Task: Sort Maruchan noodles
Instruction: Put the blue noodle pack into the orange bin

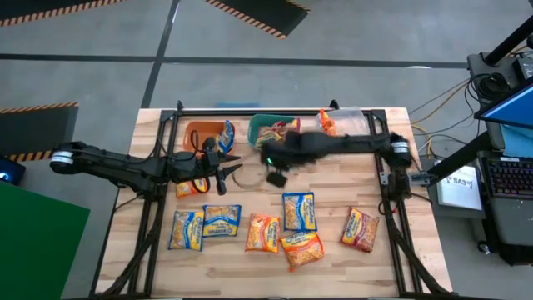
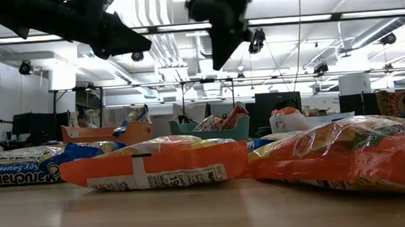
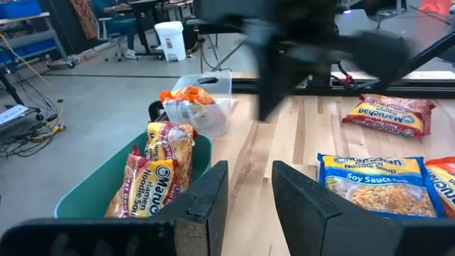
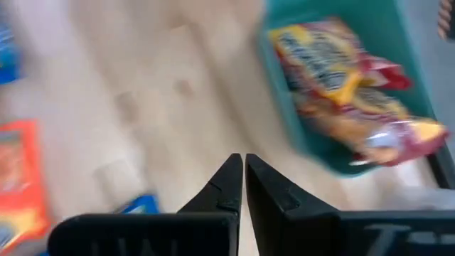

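Glossy Maruchan noodles [image 1: 250, 231], blue-yellow, orange and maroon packets, lie in a loose row at 6 o'clock on the wooden table [image 1: 333, 167], left gripper [image 1: 223, 175] parted and empty, right gripper [image 1: 276, 178] pressed together over bare wood, holding nothing.

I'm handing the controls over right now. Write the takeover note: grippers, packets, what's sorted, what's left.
Left gripper: empty, jaws slightly open, near the orange bin.
Right gripper: empty, jaws shut, above bare table just in front of the green bin.
Done: one blue packet in the orange bin, maroon packets in the green bin, one orange packet in the clear bin.
Left: about seven packets on the table, including a soy sauce packet; one lies under the left arm.
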You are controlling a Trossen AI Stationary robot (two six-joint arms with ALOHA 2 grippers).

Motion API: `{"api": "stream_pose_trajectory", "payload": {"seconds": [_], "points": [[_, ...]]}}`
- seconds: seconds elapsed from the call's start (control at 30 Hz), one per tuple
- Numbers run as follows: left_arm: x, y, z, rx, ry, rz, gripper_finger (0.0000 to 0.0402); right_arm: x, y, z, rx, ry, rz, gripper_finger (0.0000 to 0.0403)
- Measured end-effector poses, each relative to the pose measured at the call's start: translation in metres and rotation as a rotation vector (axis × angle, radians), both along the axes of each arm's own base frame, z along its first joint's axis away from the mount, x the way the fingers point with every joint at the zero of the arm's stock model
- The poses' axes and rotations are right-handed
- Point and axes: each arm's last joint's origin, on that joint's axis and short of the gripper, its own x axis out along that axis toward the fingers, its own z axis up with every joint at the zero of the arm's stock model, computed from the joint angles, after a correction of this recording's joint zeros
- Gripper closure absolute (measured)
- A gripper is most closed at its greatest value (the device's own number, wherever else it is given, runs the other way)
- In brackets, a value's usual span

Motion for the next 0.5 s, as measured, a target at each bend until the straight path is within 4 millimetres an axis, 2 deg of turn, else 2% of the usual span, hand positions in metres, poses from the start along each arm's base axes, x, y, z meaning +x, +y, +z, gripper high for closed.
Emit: {"api": "stream_pose_trajectory", "payload": {"seconds": [0.1, 0.2, 0.33, 0.5], "points": [[0.0, 0.0, -0.001, -0.002, 0.003, 0.0, 0.0308, -0.019, 0.026, -0.011, 0.01, -0.07, 0.066, 0.0394], [0.001, 0.0, -0.001, -0.002, 0.008, 0.0, 0.0308, -0.037, 0.044, -0.028, 0.055, -0.146, 0.089, 0.0394], [0.001, 0.0, -0.001, -0.003, 0.007, 0.0, 0.0308, -0.058, 0.057, -0.05, 0.241, -0.198, 0.152, 0.0394], [0.001, 0.0, -0.001, -0.019, -0.001, 0.003, 0.0308, -0.081, 0.066, -0.088, 0.493, -0.123, 0.304, 0.0394]]}}
